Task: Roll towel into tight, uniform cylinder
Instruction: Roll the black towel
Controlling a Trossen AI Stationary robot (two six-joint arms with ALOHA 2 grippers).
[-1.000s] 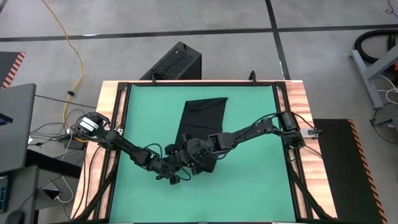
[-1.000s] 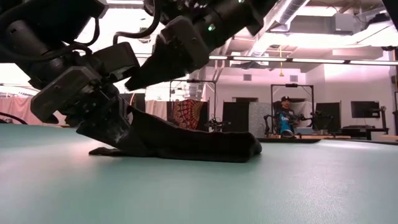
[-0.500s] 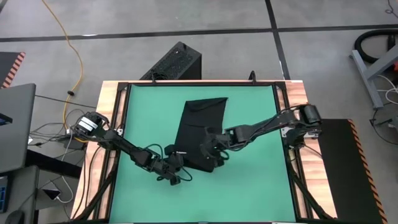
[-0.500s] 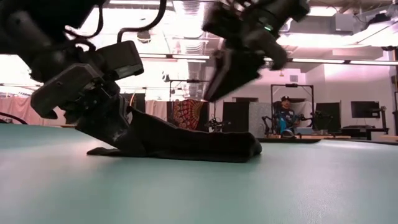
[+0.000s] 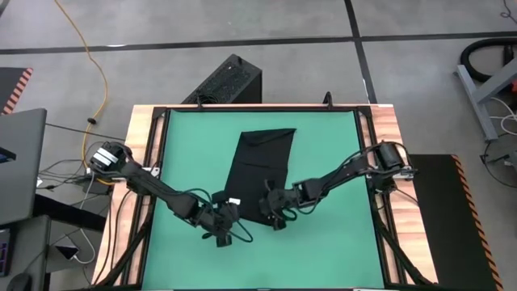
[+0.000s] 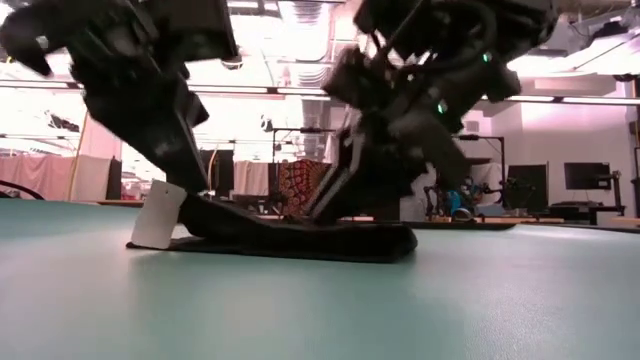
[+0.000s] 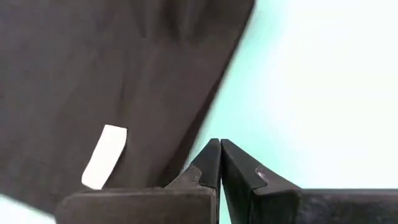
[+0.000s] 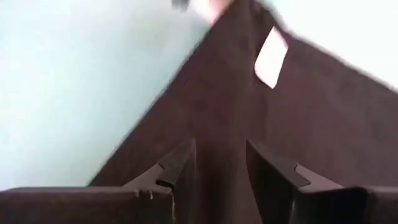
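Note:
The black towel (image 5: 260, 166) lies flat on the green mat (image 5: 186, 145) as a long strip running from the far side toward the near side. Its white tag (image 5: 234, 200) sits at the near left corner (image 6: 160, 215). My left gripper (image 7: 219, 149) is shut and raised, its tip just over the towel's near left edge (image 7: 205, 118). My right gripper (image 8: 221, 158) stands open over the towel's near right part (image 5: 271, 212), slanting down, with its fingers (image 6: 330, 200) low at the cloth. My left gripper's shut tip stands close over the towel's edge beside the tag (image 7: 106, 155); I cannot tell whether it touches the cloth. My right gripper's two fingers (image 8: 180, 163) come slanting down from the table's right onto the towel's near end; I cannot tell whether they touch it.
A black ribbed box (image 5: 226, 81) stands on the floor beyond the table's far edge. A black frame (image 5: 388, 129) borders the mat. There is bare mat on both sides of the towel. A person (image 6: 460, 185) sits far back in the room.
My left gripper, still shut, has risen from the towel's near left corner. That corner, which was bunched under the gripper, now lies flat with the tag showing. My right gripper has come down and toward the near edge, onto the towel's near end.

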